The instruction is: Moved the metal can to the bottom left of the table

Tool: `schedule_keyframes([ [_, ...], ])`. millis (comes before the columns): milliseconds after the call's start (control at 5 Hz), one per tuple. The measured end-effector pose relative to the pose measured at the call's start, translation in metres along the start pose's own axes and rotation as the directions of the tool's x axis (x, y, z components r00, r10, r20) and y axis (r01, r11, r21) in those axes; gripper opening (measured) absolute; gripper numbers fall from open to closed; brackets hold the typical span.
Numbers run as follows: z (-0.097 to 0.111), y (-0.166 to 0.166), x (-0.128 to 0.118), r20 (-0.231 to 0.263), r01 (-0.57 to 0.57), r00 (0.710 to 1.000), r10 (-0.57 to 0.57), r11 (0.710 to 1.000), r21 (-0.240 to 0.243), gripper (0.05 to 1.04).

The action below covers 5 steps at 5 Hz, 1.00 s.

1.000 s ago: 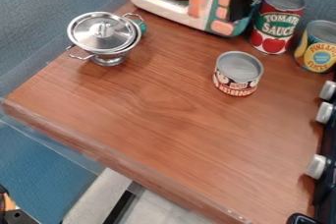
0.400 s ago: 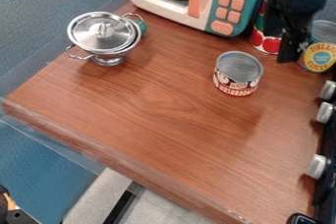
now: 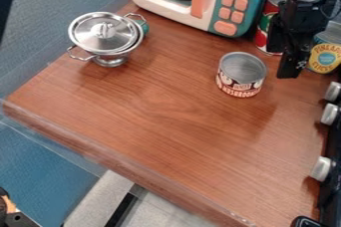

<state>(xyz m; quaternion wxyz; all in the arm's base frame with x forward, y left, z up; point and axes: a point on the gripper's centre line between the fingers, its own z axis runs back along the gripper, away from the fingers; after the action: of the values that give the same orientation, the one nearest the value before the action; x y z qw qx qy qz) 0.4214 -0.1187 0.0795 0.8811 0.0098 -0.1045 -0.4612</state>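
1. One lidded steel pot [image 3: 104, 34] stands at the far left of the wooden table [image 3: 160, 136], and we judge that the metal can's route should pass on its near side, toward the bottom left.

2. Right of the pot, at the back, sits a toy microwave [image 3: 228, 2]; we see no part for it in the task.

3. The short metal can [image 3: 241, 74], in a red, black and white label, stands upright right of the table's middle, apart from its neighbours. We take it for the can to be moved, its delivery not yet done.

4. Just behind it and to the right, a taller red-labelled can [image 3: 261, 37] is partly hidden by the arm.

5. The black gripper [image 3: 285, 64] hangs to the right of the short can, apart from it. We cannot tell whether its grip is spread or closed, but it does not have the short can in hold. By our reading, the approach is in hand; next comes a descent at the short can's right side, then a push left along the table, without any lift.

6. At the right, a yellow-labelled can [image 3: 325, 56] stands close by the gripper, and we would advise moving off without brushing it.
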Motion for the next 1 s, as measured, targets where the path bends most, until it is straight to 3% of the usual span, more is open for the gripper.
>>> schedule_keyframes([
  [400, -0.027, 0.009, -0.045, -0.05, -0.126, 0.991, 0.124, 0.991, -0.035, 1.0],
  [600, -0.032, 0.01, -0.058, -0.06, -0.155, 0.986, 0.153, 0.988, -0.023, 1.001],
  [1000, -0.022, -0.003, -0.096, -0.109, -0.183, 0.977, 0.185, 0.983, 0.025, 1.0],
])
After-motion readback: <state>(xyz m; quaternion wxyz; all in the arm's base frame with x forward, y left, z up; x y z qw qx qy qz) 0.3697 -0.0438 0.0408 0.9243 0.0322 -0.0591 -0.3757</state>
